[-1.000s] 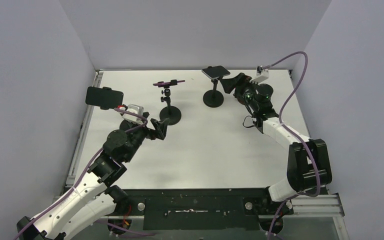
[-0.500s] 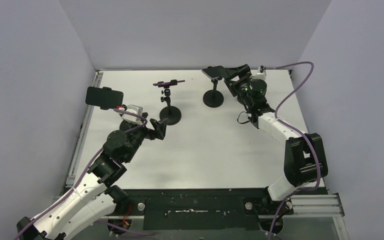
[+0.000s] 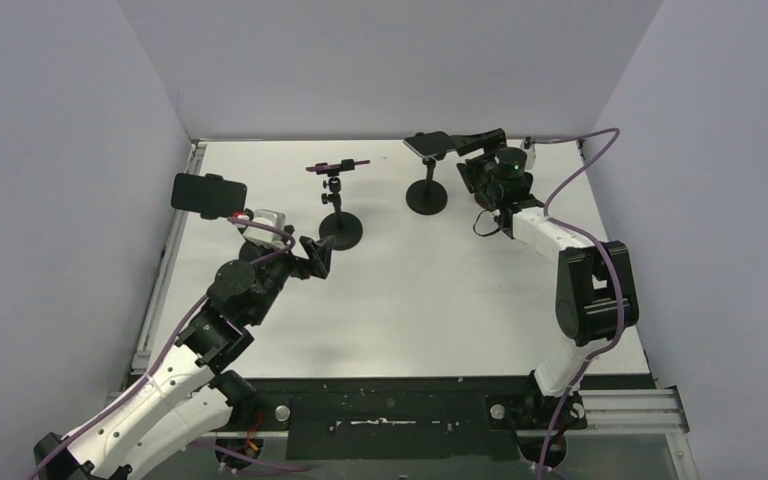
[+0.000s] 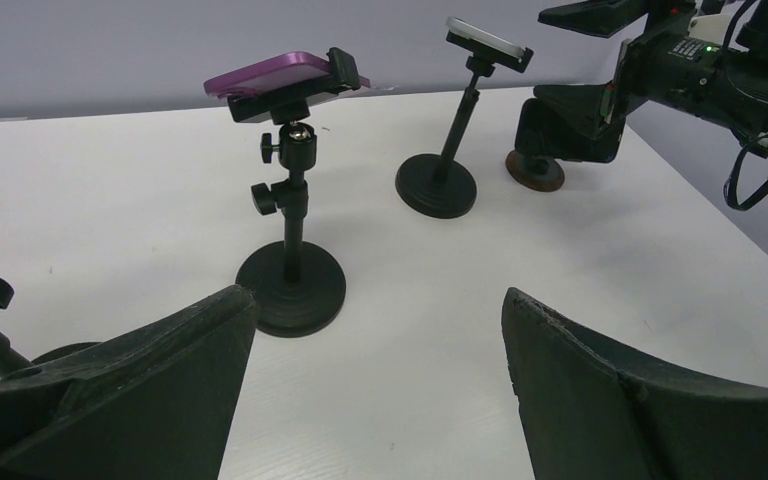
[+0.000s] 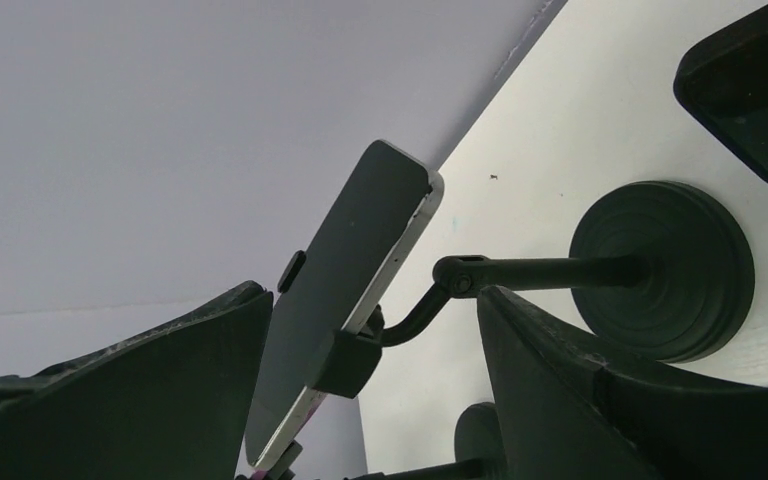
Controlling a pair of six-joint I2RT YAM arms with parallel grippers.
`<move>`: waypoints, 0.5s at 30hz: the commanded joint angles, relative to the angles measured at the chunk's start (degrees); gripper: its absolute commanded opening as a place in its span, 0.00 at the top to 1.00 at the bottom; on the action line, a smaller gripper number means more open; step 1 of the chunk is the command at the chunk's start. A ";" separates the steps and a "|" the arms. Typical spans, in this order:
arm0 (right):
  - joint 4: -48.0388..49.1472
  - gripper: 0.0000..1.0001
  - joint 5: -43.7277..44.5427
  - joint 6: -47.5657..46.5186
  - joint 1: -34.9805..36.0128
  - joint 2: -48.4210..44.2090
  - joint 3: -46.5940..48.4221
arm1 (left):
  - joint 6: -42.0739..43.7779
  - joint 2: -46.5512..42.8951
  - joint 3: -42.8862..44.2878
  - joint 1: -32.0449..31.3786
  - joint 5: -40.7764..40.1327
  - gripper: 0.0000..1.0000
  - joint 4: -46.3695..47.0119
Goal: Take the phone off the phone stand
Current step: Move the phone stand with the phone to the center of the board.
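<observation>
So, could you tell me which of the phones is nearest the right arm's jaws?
The white-edged phone on the second stand from the right, framed by those jaws; the purple phone and the black phone stand farther left.

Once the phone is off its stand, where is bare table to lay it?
The widest bare patch of table lies mid-table, between the left arm and right arm. A smaller one sits behind the purple phone. Around the right stands and right hand it is crowded.

The top view looks down from the near edge over the table (image 3: 410, 290); both low wrist views share the second stand (image 4: 438, 185) from the right.
</observation>
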 commanded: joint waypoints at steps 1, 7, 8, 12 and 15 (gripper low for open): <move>0.60 0.24 1.23 2.06 -0.50 1.63 3.81 | 0.50 0.21 0.68 -0.29 -1.05 0.10 1.12; 4.91 0.30 -1.35 5.24 -0.96 6.71 6.35 | 0.85 1.24 0.76 -0.24 -1.62 0.10 1.19; 5.72 0.30 -1.49 5.73 -1.00 7.34 6.58 | 0.90 1.39 0.71 -0.24 -1.50 0.10 1.16; 9.79 0.33 -1.87 7.75 -1.04 9.19 6.66 | 1.17 1.87 0.67 -0.24 -1.40 0.10 1.31; 11.02 0.37 -1.88 8.54 -1.04 10.65 7.55 | 1.39 2.29 0.69 -0.24 -1.56 0.10 1.42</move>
